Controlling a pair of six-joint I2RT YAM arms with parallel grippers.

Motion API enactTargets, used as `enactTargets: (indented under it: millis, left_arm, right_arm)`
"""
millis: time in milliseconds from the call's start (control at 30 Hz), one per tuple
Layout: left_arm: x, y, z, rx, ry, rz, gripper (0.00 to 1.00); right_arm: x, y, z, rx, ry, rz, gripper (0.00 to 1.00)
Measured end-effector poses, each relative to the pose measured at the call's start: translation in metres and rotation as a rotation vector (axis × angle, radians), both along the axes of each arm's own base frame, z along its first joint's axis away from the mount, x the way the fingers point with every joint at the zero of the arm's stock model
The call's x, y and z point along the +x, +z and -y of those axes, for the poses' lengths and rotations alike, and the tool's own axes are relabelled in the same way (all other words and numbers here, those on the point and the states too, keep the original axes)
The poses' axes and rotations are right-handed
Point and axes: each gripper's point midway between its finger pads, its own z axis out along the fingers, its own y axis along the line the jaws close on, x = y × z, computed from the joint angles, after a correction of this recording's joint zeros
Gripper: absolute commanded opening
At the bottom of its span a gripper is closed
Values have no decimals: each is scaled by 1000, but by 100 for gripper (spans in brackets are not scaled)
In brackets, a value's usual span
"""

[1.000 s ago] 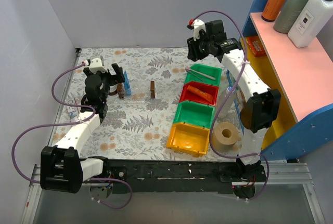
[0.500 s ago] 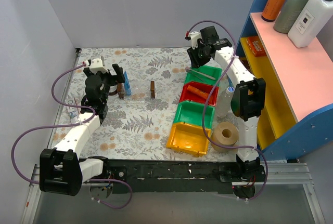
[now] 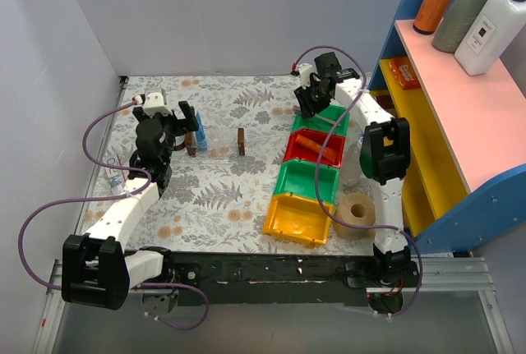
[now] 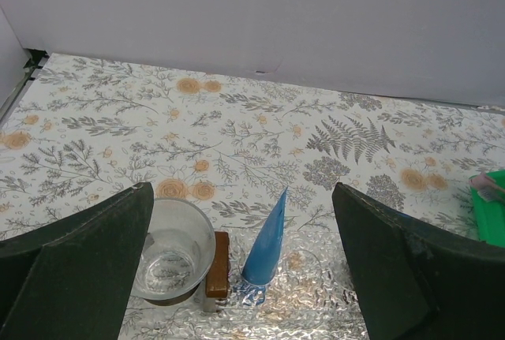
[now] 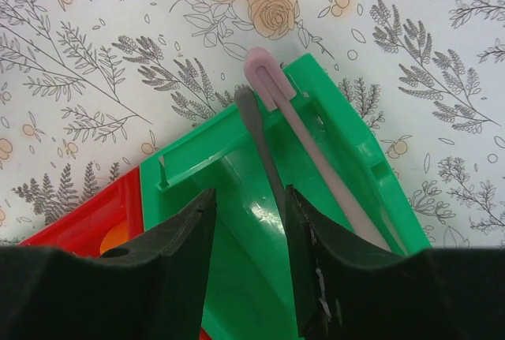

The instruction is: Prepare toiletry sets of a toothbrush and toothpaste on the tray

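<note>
The toothpaste [image 4: 266, 239], a slim blue tube, stands upright on the clear tray [image 4: 331, 300] beside its brown end piece [image 4: 218, 274]. In the top view the toothpaste [image 3: 200, 135] is at the tray's [image 3: 216, 154] left end. My left gripper [image 4: 243, 192] hovers wide open above the tube, touching nothing. A grey toothbrush [image 5: 262, 147] and a pink toothbrush [image 5: 316, 158] lie in the far green bin [image 5: 237, 222]. My right gripper [image 5: 249, 196] is open low over that bin [image 3: 335, 117]. The grey brush runs along the inside of its right finger [image 5: 323, 269].
A clear cup [image 4: 173, 247] stands just outside the tray's left end. A red bin [image 3: 316, 150] with an orange item, another green bin [image 3: 308, 180] and a yellow bin [image 3: 297, 218] line up at the right. A tape roll [image 3: 357, 210] and a blue shelf [image 3: 460, 124] with bottles lie beyond.
My right arm has swung down onto the far green bin, and its jaws have widened a little. The left arm has not moved.
</note>
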Motion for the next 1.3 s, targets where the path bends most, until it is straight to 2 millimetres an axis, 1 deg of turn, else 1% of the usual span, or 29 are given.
enactTargets:
  millis: [100, 267, 400, 633, 800, 900, 967, 1100, 1233, 1300]
  left_arm:
    - [0, 0, 0, 0, 1, 0, 98]
    - [0, 0, 2, 0, -4, 0, 98]
    - [0, 0, 3, 0, -6, 0, 98]
    - [0, 0, 4, 1, -8, -1, 98]
    - [-1, -1, 4, 3, -11, -2, 98]
    - [-1, -1, 5, 5, -12, -2, 98]
    - [-1, -1, 5, 5, -12, -2, 98]
    - [-1, -1, 5, 5, -13, -2, 98]
    - [-1, -1, 6, 8, -18, -2, 98]
    - [-1, -1, 7, 8, -22, -3, 98]
  right_arm:
    - [-2, -11, 2, -9, 2, -18, 48]
    - [2, -13, 1, -9, 5, -6, 47]
    - [5, -19, 2, -20, 9, -1, 46]
    - [7, -37, 4, -41, 16, -17, 44]
    - [7, -52, 5, -52, 19, -36, 40]
    - [7, -59, 6, -60, 21, -45, 36]
    - [7, -60, 6, -64, 25, -43, 32]
    - [9, -60, 6, -65, 33, -32, 29]
    - [9, -64, 6, -68, 43, -24, 18]
    - [7, -69, 8, -75, 54, -23, 17]
